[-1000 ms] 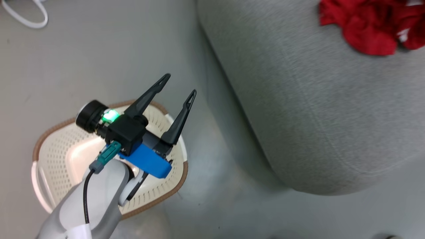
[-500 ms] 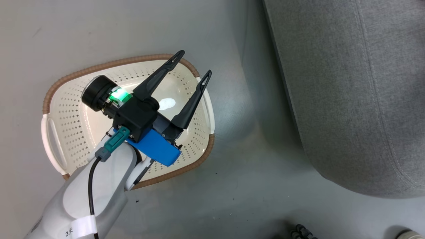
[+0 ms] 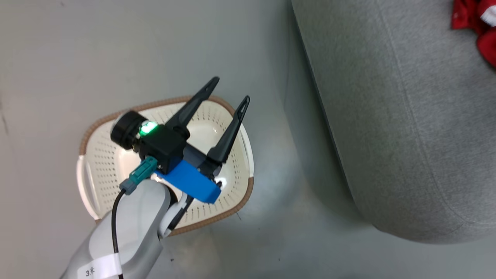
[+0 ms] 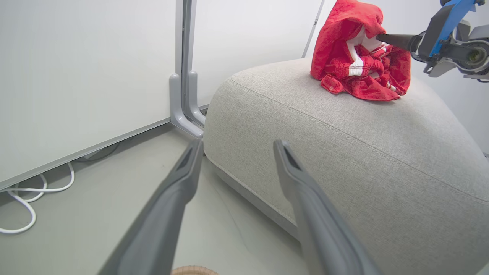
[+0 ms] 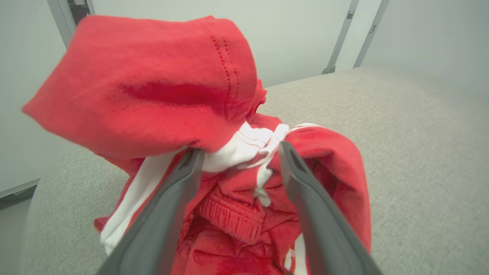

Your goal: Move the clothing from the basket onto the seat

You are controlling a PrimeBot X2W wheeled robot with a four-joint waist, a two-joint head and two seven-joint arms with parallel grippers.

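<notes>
The red clothing point(image 4: 344, 57) lies bunched on top of the grey seat point(image 4: 363, 152), and its edge shows in the head view's top right corner point(image 3: 467, 17). My right gripper point(image 5: 240, 149) is open, its fingers spread with the clothing point(image 5: 153, 88) draped over and between the tips. Its finger point(image 4: 395, 38) touches the pile from the right. My left gripper point(image 3: 230, 90) hangs open and holds nothing above the cream basket point(image 3: 104, 162), whose visible inside is bare. In the left wrist view the left gripper point(image 4: 237, 144) points at the seat's near corner.
Grey floor lies between the basket and the seat point(image 3: 407, 135). A white wall panel with a grey post foot point(image 4: 183, 103) stands behind the seat. A white cable point(image 4: 23, 206) loops on the floor by the wall. The basket's brown rim point(image 4: 191, 270) lies just below the left fingers.
The head camera has swung: the basket shifted in the picture and the red pile is back in the top right corner. The left gripper stays open over the basket.
</notes>
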